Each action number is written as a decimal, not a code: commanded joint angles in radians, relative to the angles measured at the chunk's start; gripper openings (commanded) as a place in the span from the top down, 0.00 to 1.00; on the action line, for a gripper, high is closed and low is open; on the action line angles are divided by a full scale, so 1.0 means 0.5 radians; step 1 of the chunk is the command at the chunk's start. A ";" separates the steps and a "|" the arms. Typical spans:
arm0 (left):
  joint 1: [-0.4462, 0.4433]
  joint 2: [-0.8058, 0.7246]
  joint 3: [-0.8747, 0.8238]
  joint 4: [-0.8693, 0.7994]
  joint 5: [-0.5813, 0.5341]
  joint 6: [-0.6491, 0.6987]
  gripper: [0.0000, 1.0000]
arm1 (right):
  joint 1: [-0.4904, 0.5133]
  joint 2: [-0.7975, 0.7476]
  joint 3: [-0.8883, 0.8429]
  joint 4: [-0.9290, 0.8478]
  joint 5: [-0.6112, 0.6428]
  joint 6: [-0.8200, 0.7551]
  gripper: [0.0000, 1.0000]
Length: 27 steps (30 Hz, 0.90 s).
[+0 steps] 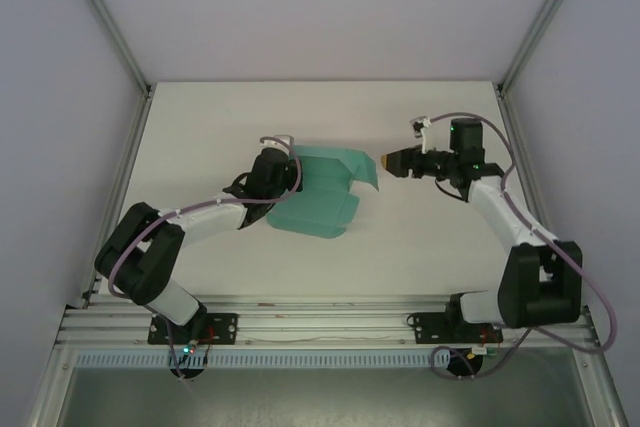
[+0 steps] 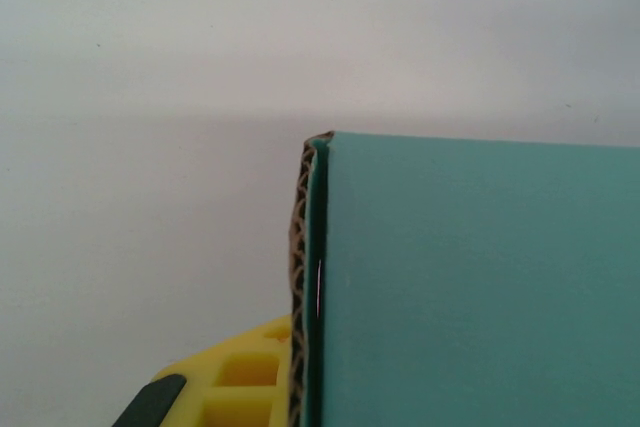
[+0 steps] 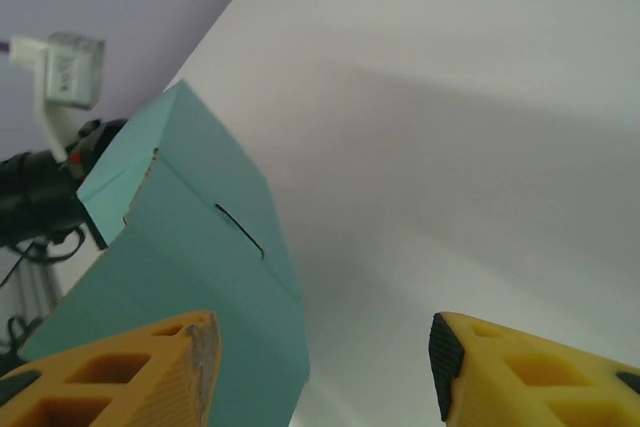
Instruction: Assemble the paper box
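The left gripper (image 1: 288, 175) pinches the paper box (image 1: 320, 202) at its left edge — the right gripper (image 1: 386, 162) has fingers (image 3: 520, 377) apart, just beside the box.

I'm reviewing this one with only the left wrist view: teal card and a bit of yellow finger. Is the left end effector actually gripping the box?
Observer: In the top view the left end effector sits shut at the left edge of the paper box, so it looks gripped.
Operator: Where is the other arm?
Observer: The right end effector is close beside the box's raised right flap.
Operator: Open or shut?
Observer: Open. The right wrist view shows its fingers apart with bare table between them, and the box lies off to one side.
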 commanded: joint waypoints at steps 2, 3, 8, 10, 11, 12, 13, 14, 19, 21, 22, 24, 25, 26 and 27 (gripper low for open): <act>0.010 -0.046 0.009 0.070 0.063 0.050 1.00 | 0.045 0.130 0.163 -0.478 -0.311 -0.498 0.43; 0.012 -0.040 0.015 0.068 0.068 0.052 1.00 | 0.063 0.160 0.181 -0.535 -0.312 -0.546 0.44; 0.010 -0.022 0.035 0.054 0.078 0.050 1.00 | 0.201 0.272 0.289 -0.770 -0.261 -0.759 0.47; 0.010 -0.016 0.039 0.048 0.079 0.047 1.00 | 0.243 0.294 0.306 -0.731 -0.227 -0.727 0.48; 0.010 -0.011 0.041 0.041 0.079 0.047 1.00 | 0.263 0.306 0.308 -0.683 -0.208 -0.683 0.49; 0.010 -0.009 0.048 0.035 0.077 0.047 1.00 | 0.283 0.315 0.305 -0.619 -0.187 -0.626 0.49; 0.009 -0.003 0.052 0.022 0.076 0.047 1.00 | 0.300 0.318 0.303 -0.558 -0.151 -0.574 0.49; 0.010 0.003 0.056 0.015 0.069 0.041 1.00 | 0.324 0.320 0.291 -0.478 -0.098 -0.507 0.49; 0.010 0.023 0.069 -0.015 0.050 0.040 1.00 | 0.478 0.325 0.239 -0.165 0.231 -0.267 0.49; 0.008 0.022 0.070 -0.016 0.061 0.047 1.00 | 0.559 0.332 0.236 -0.086 0.426 -0.205 0.49; 0.007 0.019 0.073 -0.019 0.058 0.047 1.00 | 0.594 0.331 0.236 -0.035 0.551 -0.149 0.48; 0.007 0.018 0.077 -0.034 0.044 0.047 1.00 | 0.672 0.337 0.244 0.049 0.838 -0.048 0.48; 0.004 0.018 0.083 -0.045 0.029 0.046 1.00 | 0.704 0.341 0.247 0.084 0.972 -0.003 0.48; 0.004 0.019 0.095 -0.066 0.014 0.038 1.00 | 0.735 0.346 0.242 0.149 1.121 0.070 0.47; 0.001 0.024 0.103 -0.087 -0.005 0.030 1.00 | 0.763 0.353 0.234 0.207 1.245 0.139 0.48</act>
